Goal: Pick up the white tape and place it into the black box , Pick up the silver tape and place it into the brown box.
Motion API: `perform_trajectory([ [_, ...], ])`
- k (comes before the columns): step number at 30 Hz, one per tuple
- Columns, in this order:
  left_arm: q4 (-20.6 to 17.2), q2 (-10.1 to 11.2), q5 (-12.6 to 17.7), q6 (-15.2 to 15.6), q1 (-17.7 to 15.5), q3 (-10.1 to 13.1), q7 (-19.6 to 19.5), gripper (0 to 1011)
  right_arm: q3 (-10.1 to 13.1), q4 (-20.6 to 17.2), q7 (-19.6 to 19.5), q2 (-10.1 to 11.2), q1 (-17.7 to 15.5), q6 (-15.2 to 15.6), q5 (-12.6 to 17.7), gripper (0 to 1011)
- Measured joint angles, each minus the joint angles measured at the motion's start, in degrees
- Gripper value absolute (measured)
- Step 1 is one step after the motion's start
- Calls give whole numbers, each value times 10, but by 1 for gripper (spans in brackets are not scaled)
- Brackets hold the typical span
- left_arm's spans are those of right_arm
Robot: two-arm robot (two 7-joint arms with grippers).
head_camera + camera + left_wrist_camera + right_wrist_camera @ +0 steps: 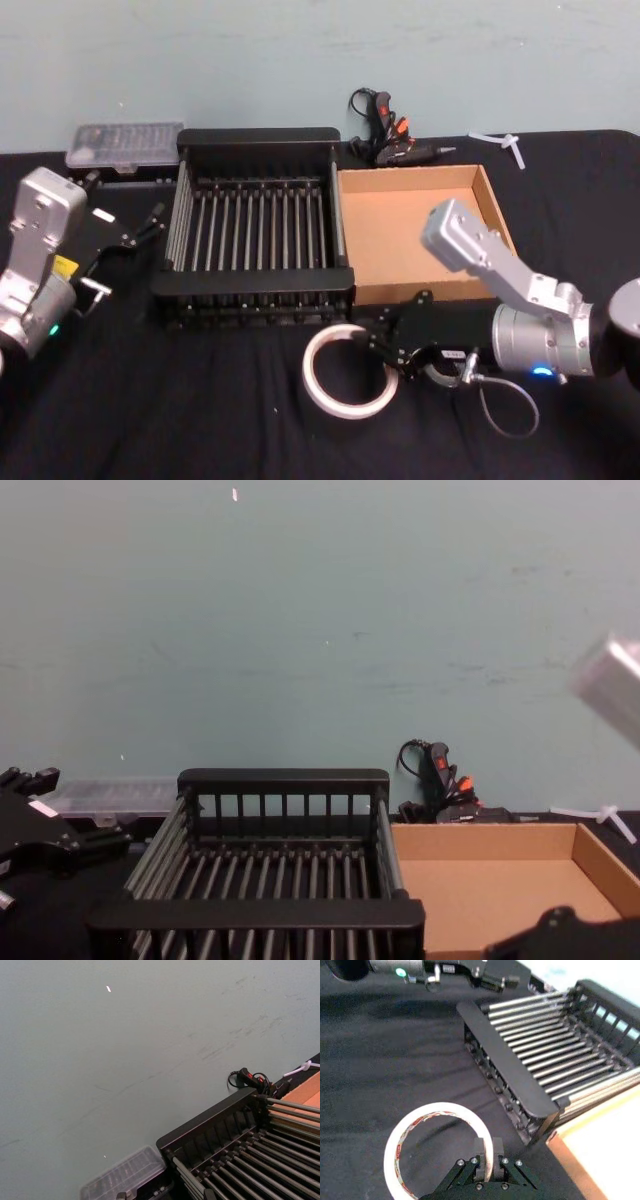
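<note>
The white tape (322, 385) is a thin wide ring with red marks inside, held up off the black cloth just in front of the black box (252, 281). My right gripper (385, 355) is shut on the ring's right-hand wall; in the right wrist view the gripper (488, 1161) pinches the white tape (395, 1135), one finger inside the ring and one outside. The brown box (410, 235) sits empty to the right of the black box. The silver tape is out of view. My left gripper (148, 225) is parked left of the black box.
A clear plastic case (125, 146) sits behind the black box's left corner. A black glue gun (388, 138) and a white plastic piece (502, 142) lie behind the brown box. A teal wall closes off the back.
</note>
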Motion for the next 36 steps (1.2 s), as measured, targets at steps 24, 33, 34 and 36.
perform_trajectory([
  [24,0,0,0,0,0,0,0,1001,25,13,-27,-19,44,-70,21,101],
  [33,0,0,0,0,0,0,0,1001,21,56,-49,-56,82,-78,2,101],
  [34,0,0,0,0,0,0,0,1001,21,61,-50,-61,86,-78,0,101],
  [36,0,0,0,0,0,0,0,1001,20,70,-53,-67,92,-80,-3,101],
])
